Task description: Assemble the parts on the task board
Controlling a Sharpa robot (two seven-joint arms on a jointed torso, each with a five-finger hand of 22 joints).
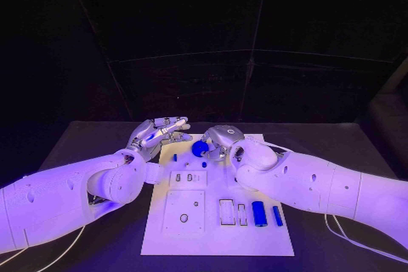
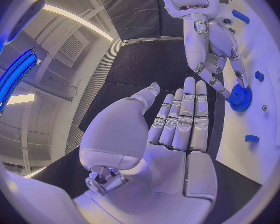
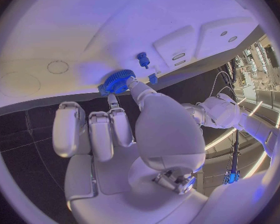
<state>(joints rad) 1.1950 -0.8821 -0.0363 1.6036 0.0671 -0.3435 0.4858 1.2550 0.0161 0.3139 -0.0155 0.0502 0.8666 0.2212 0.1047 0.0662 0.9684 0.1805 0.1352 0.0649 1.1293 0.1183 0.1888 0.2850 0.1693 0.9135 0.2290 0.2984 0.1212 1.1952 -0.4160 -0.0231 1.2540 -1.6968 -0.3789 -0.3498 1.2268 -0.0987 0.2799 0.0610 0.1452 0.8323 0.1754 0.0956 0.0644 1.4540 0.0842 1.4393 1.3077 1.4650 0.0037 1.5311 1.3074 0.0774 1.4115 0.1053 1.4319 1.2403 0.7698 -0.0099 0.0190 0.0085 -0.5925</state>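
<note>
While lying flat in the middle of the black table (image 1: 102, 136), white task board (image 1: 217, 230) runs as a long plate from 6 o'clock toward 12 o'clock of the head view. Reaching in from 8 o'clock, left arm (image 1: 59, 195); reaching in from 4 o'clock, right arm (image 1: 331, 186).

At about 11 o'clock of the board's far end, just off its left edge, left hand (image 1: 157, 132): palm open, fingers (image 2: 187, 112) straight and side by side, thumb apart, nothing held. Over the far end of the board at 12 o'clock, right hand (image 1: 223, 139): pinching the blue gear (image 1: 200, 147) between thumb and a finger, other fingers curled beside it. In the right wrist view, gear (image 3: 118, 80) sits at the fingertips, close at the board surface; cannot tell if touching the board.

Near the board's near end at about 5 o'clock from its middle, two blue cylinders (image 1: 259, 213), thick one and thin one, lying side by side but apart. Left of them, rectangular recesses (image 1: 227, 212); further left, a raised square plate with an oval hole (image 1: 184, 218).

Just below the gear, toward 6 o'clock, one small blue peg (image 1: 204, 164) standing on the board, and one more small blue piece (image 1: 175, 157) at its 9 o'clock.
</note>
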